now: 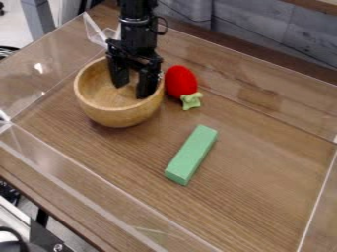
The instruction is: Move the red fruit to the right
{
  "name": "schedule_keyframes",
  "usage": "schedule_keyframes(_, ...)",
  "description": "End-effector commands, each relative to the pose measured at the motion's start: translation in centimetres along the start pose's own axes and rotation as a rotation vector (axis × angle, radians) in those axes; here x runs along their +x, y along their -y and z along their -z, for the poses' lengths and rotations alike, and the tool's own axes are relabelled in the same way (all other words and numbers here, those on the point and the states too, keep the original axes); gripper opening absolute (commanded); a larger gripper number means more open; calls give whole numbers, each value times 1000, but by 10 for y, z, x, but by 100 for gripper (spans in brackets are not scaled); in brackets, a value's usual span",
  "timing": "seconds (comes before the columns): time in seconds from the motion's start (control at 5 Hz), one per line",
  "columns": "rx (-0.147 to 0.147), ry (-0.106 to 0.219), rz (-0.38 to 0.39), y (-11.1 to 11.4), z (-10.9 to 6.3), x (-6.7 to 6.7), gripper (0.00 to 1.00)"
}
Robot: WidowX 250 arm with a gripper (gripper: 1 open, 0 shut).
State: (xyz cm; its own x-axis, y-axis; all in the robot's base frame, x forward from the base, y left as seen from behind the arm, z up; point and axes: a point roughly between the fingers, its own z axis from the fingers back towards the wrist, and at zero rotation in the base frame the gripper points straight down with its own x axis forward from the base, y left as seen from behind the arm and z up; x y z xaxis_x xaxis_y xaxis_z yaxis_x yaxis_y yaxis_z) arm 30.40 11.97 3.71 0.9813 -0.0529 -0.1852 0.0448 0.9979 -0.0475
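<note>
The red fruit (180,80) is small and matte, with a green leafy cap (192,100), and it lies on the wooden table just right of the wooden bowl (99,106). My black gripper (134,87) points down and stands open. Its fingertips hang low over the right-hand part of the bowl, just left of the fruit. Nothing is between the fingers (148,85). Whether the right finger touches the fruit or the bowl's rim I cannot tell.
A green rectangular block (192,154) lies in front of the fruit, toward the right. Clear plastic walls (39,59) enclose the table top on all sides. Bare wood stretches to the right of the fruit.
</note>
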Motion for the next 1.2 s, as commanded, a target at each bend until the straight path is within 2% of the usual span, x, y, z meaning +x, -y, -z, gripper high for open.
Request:
schedule_keyframes(0.0,27,53,-1,-4,-20,3,0)
schedule_keyframes(0.2,31,55,2,-5,-23,3,0)
schedule_keyframes(0.4,33,85,-33,-5,-42,-4,0)
schedule_keyframes(0.6,44,130,-77,-2,-68,-13,0)
schedule_keyframes(1.0,60,212,-69,3,-99,-21,0)
